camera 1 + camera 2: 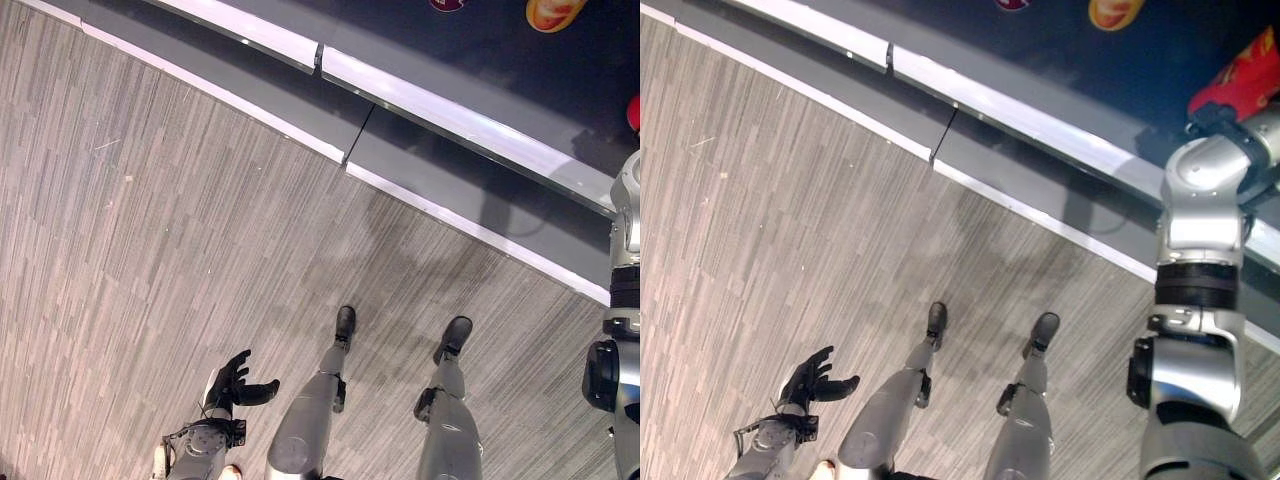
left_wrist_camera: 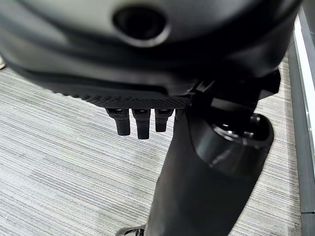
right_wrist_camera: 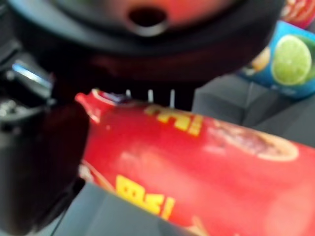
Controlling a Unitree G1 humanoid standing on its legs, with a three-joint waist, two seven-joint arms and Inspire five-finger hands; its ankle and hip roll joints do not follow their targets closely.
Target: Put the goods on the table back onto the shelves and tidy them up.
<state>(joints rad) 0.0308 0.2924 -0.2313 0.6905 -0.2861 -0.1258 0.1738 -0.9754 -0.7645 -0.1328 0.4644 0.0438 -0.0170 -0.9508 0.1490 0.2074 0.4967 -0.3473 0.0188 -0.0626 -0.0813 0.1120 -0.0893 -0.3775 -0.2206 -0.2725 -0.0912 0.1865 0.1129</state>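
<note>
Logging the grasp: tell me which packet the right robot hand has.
The red packet with yellow print, clasped by the right robot hand; the blue packet with a lime picture sits apart behind it.

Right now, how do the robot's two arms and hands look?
Both arms are silver-grey metal with rounded joint housings. The right arm has a black band and black side cap. The left hand is dark, with slim fingers and a thumb; the right hand shows as dark bulk.

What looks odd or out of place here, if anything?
Nothing stands out as spilled or damaged. The right hand holds a red packet over the dark shelf, near a blue packet. The left hand hangs open over the floor, holding nothing.
</note>
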